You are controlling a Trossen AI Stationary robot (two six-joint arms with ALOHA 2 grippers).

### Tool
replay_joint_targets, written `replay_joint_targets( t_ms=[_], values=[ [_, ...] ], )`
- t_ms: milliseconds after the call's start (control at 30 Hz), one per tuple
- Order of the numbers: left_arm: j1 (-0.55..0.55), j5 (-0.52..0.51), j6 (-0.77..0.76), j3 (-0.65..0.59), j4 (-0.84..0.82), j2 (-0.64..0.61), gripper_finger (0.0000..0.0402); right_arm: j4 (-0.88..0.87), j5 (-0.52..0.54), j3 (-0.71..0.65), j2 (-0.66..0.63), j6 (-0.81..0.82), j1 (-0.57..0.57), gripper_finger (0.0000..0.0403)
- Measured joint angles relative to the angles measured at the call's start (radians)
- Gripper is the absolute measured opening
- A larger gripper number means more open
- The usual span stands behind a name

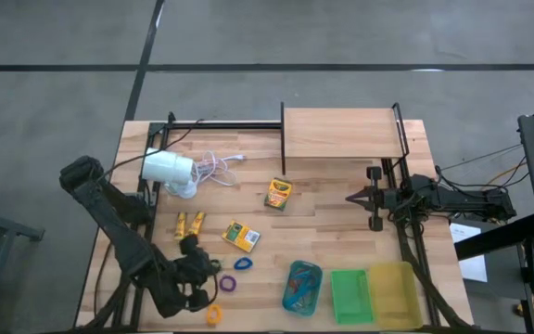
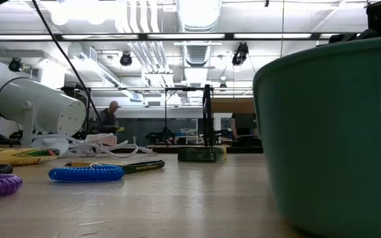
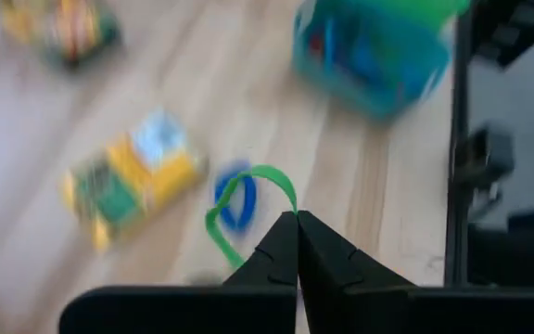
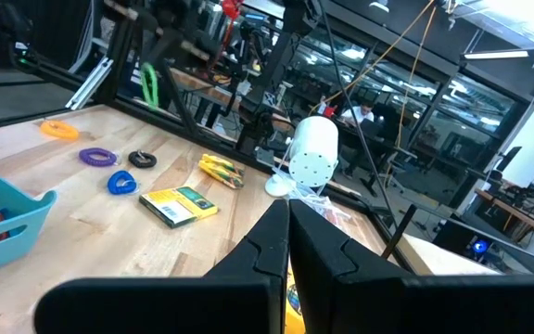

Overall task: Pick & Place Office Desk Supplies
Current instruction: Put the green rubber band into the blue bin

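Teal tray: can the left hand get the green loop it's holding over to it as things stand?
Probably yes. The left hand is shut on the green loop, lifted off the table, and the wood between it and the teal tray holds only flat loops.

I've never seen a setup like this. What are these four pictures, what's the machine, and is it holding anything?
Two dark robot arms work at a wooden table. One camera looks straight down, one sits at tabletop height, and one rides on each wrist.

On the table: a white lamp, two crayon boxes, blue, purple and orange loops, and teal, green and yellow trays.

The left tool is shut on a thin green loop, lifted above the table. The right tool waits shut and empty beside a raised wooden shelf.
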Motion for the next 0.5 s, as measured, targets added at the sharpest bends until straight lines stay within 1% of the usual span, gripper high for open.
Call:
replay_joint_targets(
  t_ms=[133,233,367,433,500],
  values=[
    [0.026,-0.129,0.216,-0.002,0.172,0.006,0.0003,0.000,0.000,0.000,0.000,0.000,0.000,0.0008],
    [0.051,-0.187,0.421,-0.022,0.367,0.023,0.0002,0.000,0.000,0.000,0.000,0.000,0.000,0.0008],
    [0.087,-0.194,0.738,-0.070,0.692,0.062,0.0002,0.000,0.000,0.000,0.000,0.000,0.000,0.0008],
    [0.107,-0.184,0.863,-0.086,0.838,0.094,0.0002,0.000,0.000,0.000,0.000,0.000,0.000,0.0008],
    [0.128,-0.167,0.969,-0.100,0.949,0.129,0.0002,0.000,0.000,0.000,0.000,0.000,0.000,0.0008]
  ],
)
